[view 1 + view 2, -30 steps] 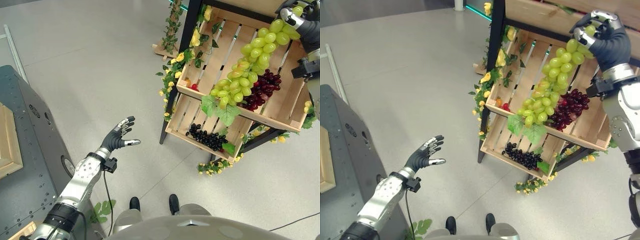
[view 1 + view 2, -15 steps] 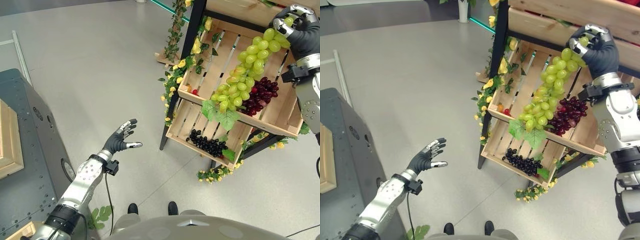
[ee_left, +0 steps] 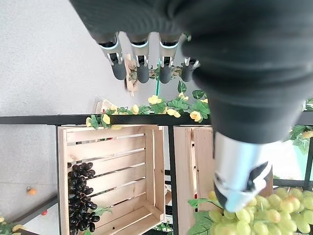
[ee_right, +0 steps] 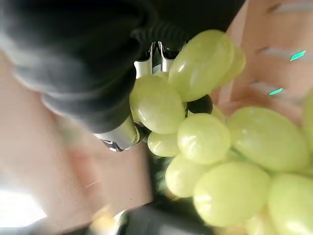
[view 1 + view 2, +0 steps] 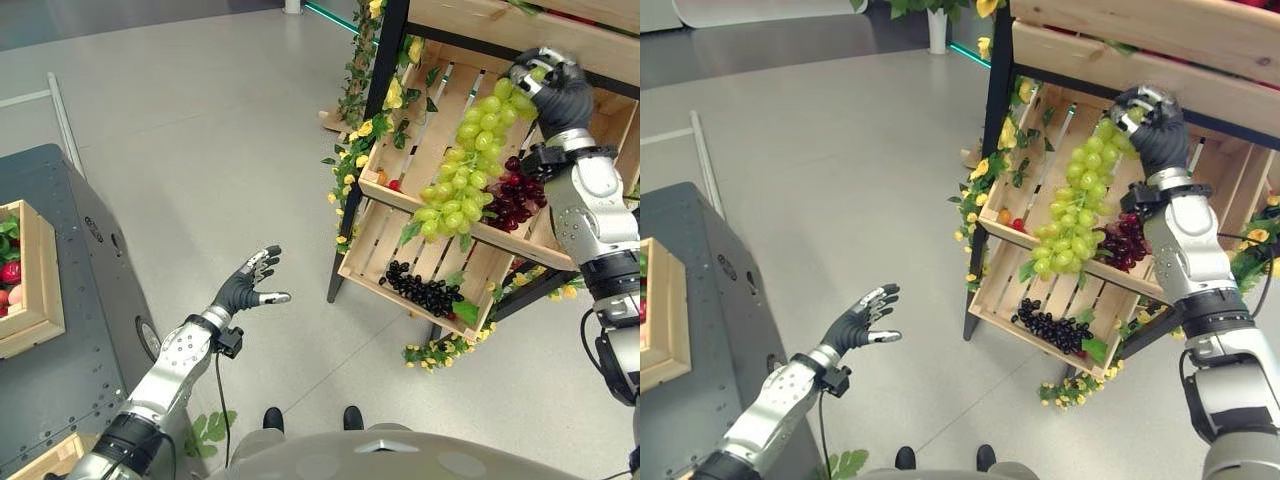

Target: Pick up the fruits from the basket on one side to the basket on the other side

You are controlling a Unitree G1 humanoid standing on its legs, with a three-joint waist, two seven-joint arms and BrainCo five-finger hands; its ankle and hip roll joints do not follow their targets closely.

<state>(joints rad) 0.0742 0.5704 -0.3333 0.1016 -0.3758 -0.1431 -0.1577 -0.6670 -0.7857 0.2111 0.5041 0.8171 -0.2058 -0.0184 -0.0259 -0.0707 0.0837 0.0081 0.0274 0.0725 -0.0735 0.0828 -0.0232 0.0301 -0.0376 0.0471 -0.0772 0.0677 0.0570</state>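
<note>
**Grapes lifted clear, release still ahead**

While my left hand (image 5: 247,288) hangs open and idle over the floor, my right hand (image 5: 552,88) stays clamped on the top of the green grapes (image 5: 462,172). They now dangle free below it, above the dark grapes (image 5: 516,193) in the crate (image 5: 440,120); the receiving box (image 5: 30,290) lies below my right hand.

Yellow-flowered garland (image 5: 352,160) along black rack frame (image 5: 366,150), perhaps artificial.
</note>
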